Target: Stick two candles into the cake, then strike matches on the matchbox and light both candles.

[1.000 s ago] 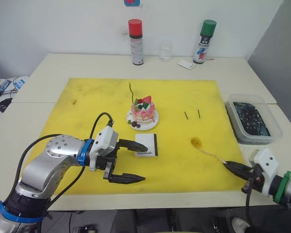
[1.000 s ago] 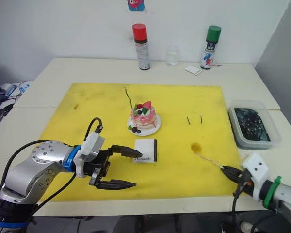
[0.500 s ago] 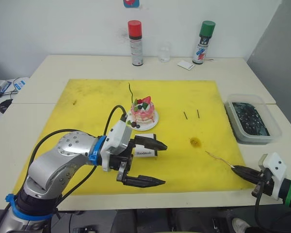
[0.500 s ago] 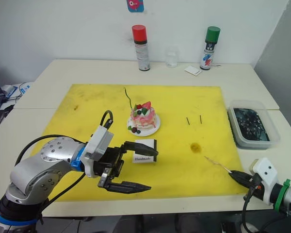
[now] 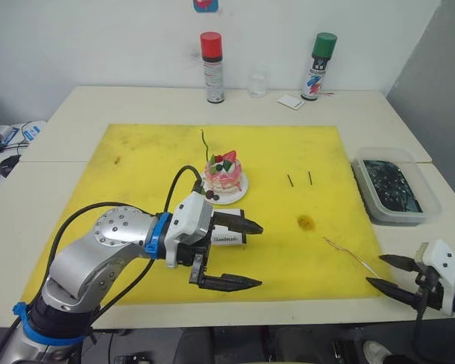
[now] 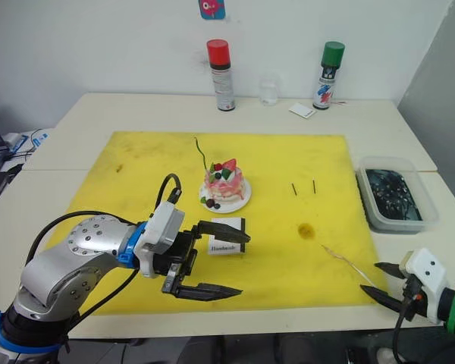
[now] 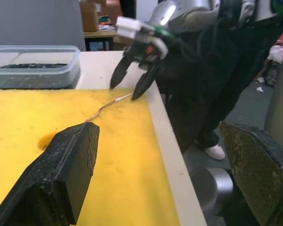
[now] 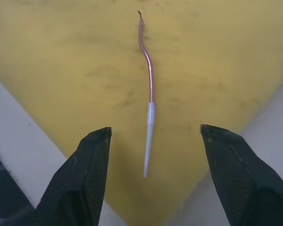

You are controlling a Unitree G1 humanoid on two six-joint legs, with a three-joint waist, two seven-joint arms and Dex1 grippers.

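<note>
The pink-and-white cake (image 5: 224, 174) sits on its small plate (image 5: 238, 193) mid-mat. One thin dark wavy candle (image 5: 205, 144) rises at its far left side. A second candle (image 8: 150, 94), pinkish with a white end, lies flat on the yellow mat near the front right edge. My right gripper (image 5: 377, 271) is open just short of that candle, touching nothing. Two short matches (image 5: 290, 180) lie right of the cake. My left gripper (image 5: 254, 255) is wide open at the matchbox (image 5: 226, 237), and its far finger crosses the box in view.
Red spray can (image 5: 211, 67), green spray can (image 5: 321, 66), a clear glass (image 5: 258, 80) and a small white card (image 5: 291, 100) stand along the back. A clear tub with dark contents (image 5: 394, 186) sits at the right. A dark stain (image 5: 306, 221) marks the mat.
My right gripper has opened and let go of the second candle, which now lies on the mat; the arm drew back toward the front right. My left gripper moved right to the matchbox.
</note>
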